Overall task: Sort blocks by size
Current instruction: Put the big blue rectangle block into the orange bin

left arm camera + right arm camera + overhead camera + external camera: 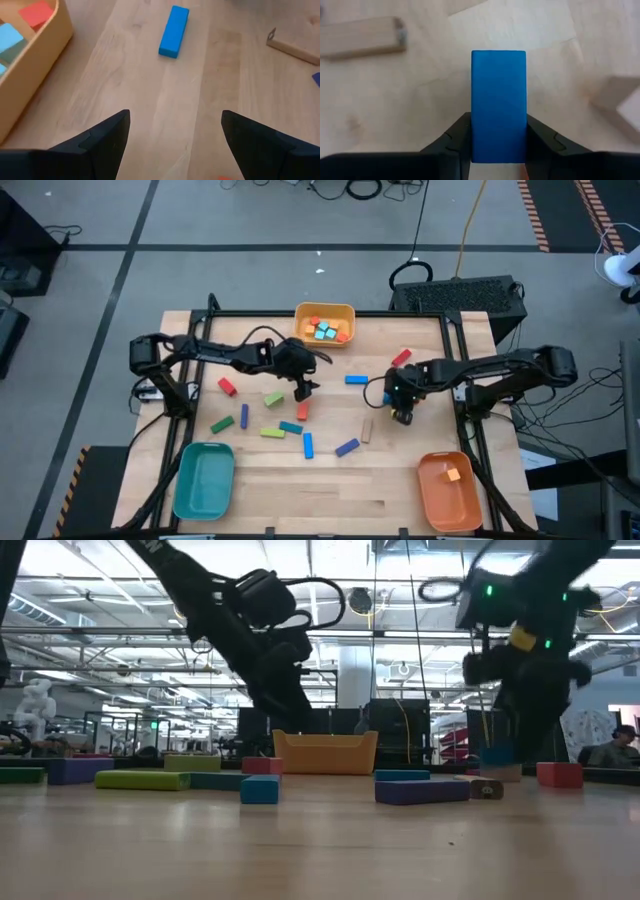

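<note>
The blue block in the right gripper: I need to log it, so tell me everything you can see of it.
The blue block is a short, smooth-painted rectangular brick, evenly blue, with crisp edges. The right gripper is closed on its two long sides, dark fingers touching it, just right of the wooden table's middle. Whether it rests on the wood or is lifted cannot be told.

Non-task items. Light wooden counter [330, 480], carrying three plastic trays. Yellow tray [325, 311] at the counter's far edge, just beyond the left jaws. Teal tray [204, 480] at the near left corner, well apart from both jaws. Orange tray [449, 490] at the near right corner, on the near side of the right jaws. Black keyboard-like unit [462, 292] past the far right corner. Cables [350, 188] on the grey floor [200, 220] beyond.
</note>
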Robot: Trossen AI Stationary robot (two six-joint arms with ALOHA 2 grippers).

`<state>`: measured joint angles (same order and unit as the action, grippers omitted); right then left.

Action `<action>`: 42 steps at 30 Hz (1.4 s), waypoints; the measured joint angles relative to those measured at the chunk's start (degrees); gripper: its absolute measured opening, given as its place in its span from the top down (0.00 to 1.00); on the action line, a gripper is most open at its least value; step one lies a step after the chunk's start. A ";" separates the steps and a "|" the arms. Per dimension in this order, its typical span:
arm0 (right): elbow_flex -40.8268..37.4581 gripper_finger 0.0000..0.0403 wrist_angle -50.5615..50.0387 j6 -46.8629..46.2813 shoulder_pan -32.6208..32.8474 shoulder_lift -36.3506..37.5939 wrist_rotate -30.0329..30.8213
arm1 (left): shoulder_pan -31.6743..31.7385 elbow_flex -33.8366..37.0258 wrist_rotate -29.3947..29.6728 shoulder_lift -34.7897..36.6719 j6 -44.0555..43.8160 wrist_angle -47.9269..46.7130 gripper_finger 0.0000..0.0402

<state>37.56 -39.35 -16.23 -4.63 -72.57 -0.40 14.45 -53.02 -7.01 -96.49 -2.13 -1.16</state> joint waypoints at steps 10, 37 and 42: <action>8.47 0.71 -19.69 -15.16 14.60 1.74 -0.01 | -0.65 3.99 1.47 -0.02 -1.79 3.42 0.22; 15.65 0.71 -20.65 -76.19 58.18 3.40 -2.50 | -0.60 3.97 9.47 -0.02 -2.07 11.01 0.22; 15.65 0.71 -16.75 -80.87 61.94 0.00 -2.47 | -0.71 3.97 9.47 -0.02 -3.52 11.01 0.22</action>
<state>53.21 -56.10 -97.10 57.31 -72.57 -2.87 13.74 -49.06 2.46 -96.51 -5.65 9.85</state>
